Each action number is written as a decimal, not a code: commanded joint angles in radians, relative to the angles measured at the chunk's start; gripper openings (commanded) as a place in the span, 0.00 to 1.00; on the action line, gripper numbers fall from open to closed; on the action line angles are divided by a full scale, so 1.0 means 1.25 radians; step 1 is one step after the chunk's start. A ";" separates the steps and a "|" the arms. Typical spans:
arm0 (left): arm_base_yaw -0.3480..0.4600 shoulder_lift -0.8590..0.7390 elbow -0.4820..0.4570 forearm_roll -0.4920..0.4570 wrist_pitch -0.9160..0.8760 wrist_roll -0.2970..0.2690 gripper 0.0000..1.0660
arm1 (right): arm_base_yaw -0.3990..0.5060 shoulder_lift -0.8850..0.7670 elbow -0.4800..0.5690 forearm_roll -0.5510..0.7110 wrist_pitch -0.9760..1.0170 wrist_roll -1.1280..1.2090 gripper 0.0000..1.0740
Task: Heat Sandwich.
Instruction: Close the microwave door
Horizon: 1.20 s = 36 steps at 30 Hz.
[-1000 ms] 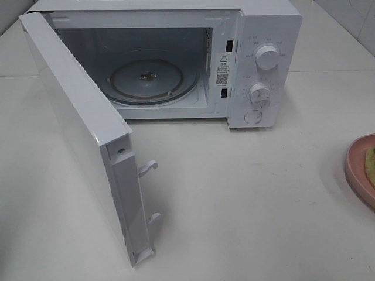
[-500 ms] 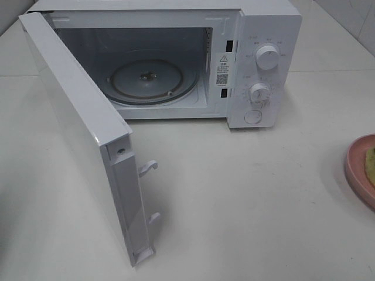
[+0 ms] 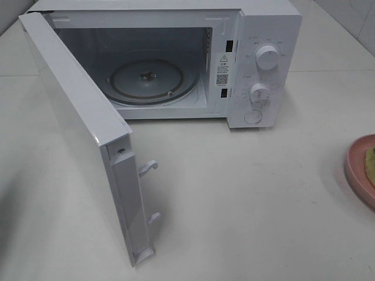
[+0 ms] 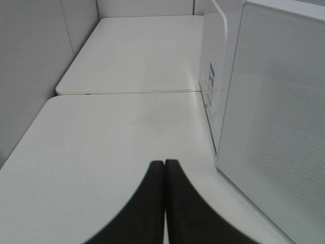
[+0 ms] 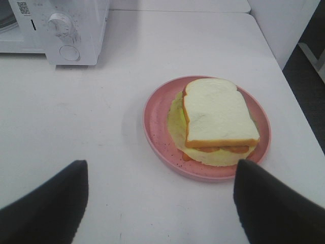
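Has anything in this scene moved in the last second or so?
Nothing visibly changed. The microwave door stands open as before, the turntable is bare, and the pink plate with the sandwich sits at the same edge of the high view.

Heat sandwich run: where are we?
Done: microwave door stands wide open, turntable bare. In hand: nothing held. The right hand is open, just short of the plate; the left hand is shut beside the door, empty. Left: the sandwich sits on its plate on the table, so load it, shut the door, set the dials.
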 commanded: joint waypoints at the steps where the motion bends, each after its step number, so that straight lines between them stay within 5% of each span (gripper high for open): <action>1: -0.044 0.049 -0.014 0.048 -0.051 -0.016 0.00 | -0.006 -0.022 0.002 0.002 -0.005 -0.006 0.71; 19: -0.238 0.302 -0.112 0.080 -0.182 -0.015 0.00 | -0.006 -0.022 0.002 0.001 -0.005 -0.006 0.71; 36: -0.362 0.422 -0.240 0.014 -0.179 -0.011 0.00 | -0.006 -0.022 0.002 0.001 -0.005 -0.006 0.71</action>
